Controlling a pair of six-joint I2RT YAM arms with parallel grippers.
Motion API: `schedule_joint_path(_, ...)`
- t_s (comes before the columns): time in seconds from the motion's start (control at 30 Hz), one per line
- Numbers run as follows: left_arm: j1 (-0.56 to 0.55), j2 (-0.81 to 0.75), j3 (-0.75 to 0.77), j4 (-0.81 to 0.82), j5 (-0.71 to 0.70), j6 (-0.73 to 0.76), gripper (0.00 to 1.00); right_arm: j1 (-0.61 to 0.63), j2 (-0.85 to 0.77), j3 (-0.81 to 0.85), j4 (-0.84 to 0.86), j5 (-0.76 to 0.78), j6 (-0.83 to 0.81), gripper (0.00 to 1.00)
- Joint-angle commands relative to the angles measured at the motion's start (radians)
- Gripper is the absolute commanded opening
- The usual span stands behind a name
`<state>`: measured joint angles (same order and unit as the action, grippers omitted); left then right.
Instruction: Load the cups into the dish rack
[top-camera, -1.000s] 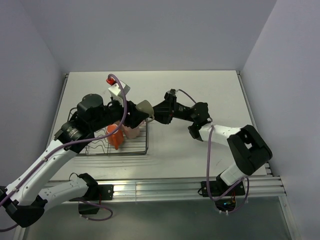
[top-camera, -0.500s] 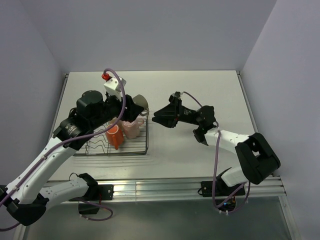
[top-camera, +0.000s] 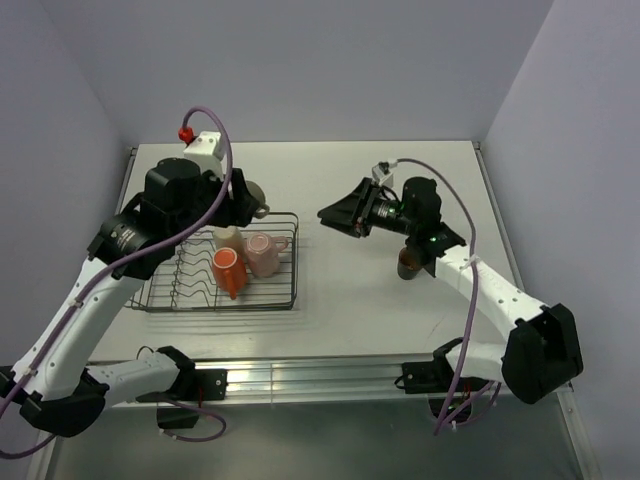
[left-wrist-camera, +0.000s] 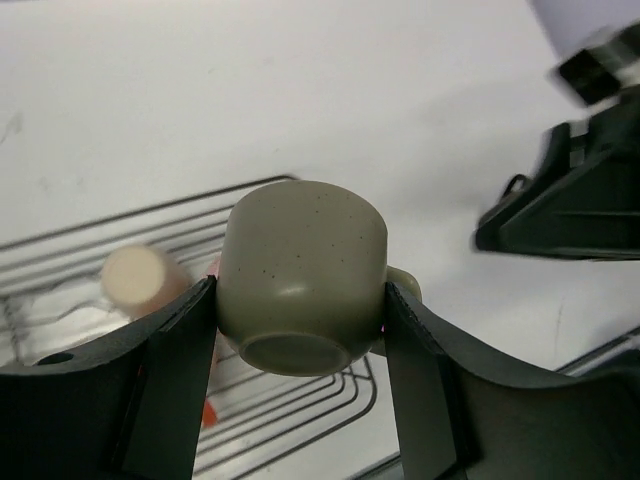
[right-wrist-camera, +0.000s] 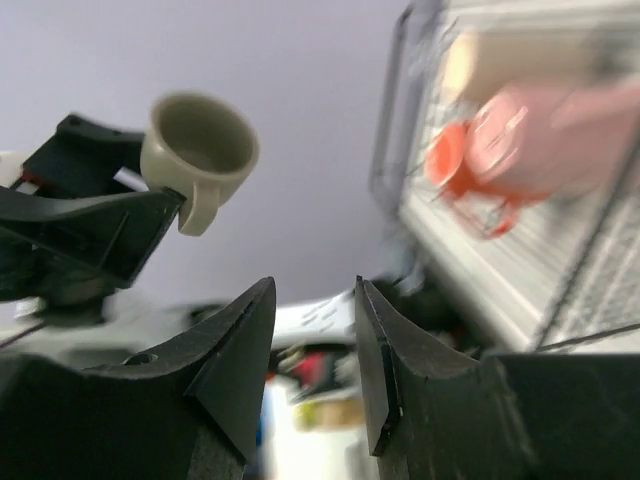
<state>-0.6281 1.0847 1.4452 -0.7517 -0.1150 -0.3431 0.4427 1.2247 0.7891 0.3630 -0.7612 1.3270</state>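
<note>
From the overhead camera, the dish rack sits on the left part of the white table. Three cups sit in its right half. A beige tumbler is at the far side, a pink mug is just right of it, and an orange mug is nearer the front. The left gripper holds the small olive-green cup in the air over the rack's far right corner. The right gripper hangs to the right of the rack, apart from it and pointing toward it. A dark brown mug stands on the table well to the right of the rack, partly under the right arm.

In the left wrist camera, the olive-green cup is clamped between both fingers. Its base faces the lens and its handle sticks out to the right. Below it lie the rack's wavy wires and rim, with the tumbler blurred inside. The right gripper shows as a dark shape beyond the rack's edge.

In the right wrist camera, that gripper's two fingers stand parted with nothing between them. Beyond them the olive-green cup shows its open mouth, and the left gripper's dark fingers are against it. The rack fills the right side, blurred, with the orange mug, pink mug and tumbler in it.
</note>
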Motion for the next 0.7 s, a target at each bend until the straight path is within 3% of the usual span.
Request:
schedule_joint_path(0.0, 0.047, 0.035, 0.098, -0.214, -0.129, -0.091, 0.00, -0.051, -0.053, 0.130, -0.399, 0.166, -0.363, 0.45)
schedule_joint_path(0.27, 0.272, 0.096, 0.107, -0.414, -0.164, -0.180, 0.00, -0.136, -0.021, 0.231, -0.600, 0.238, -0.572, 0.46)
schedule_joint_path(0.5, 0.528, 0.135, -0.012, -0.354, -0.078, -0.177, 0.00, -0.162, 0.027, 0.289, -0.680, 0.244, -0.661, 0.45)
schedule_joint_path(0.67, 0.636, 0.130, -0.068, -0.325, -0.060, -0.139, 0.00, -0.160, 0.025, 0.283, -0.690, 0.257, -0.669, 0.45)
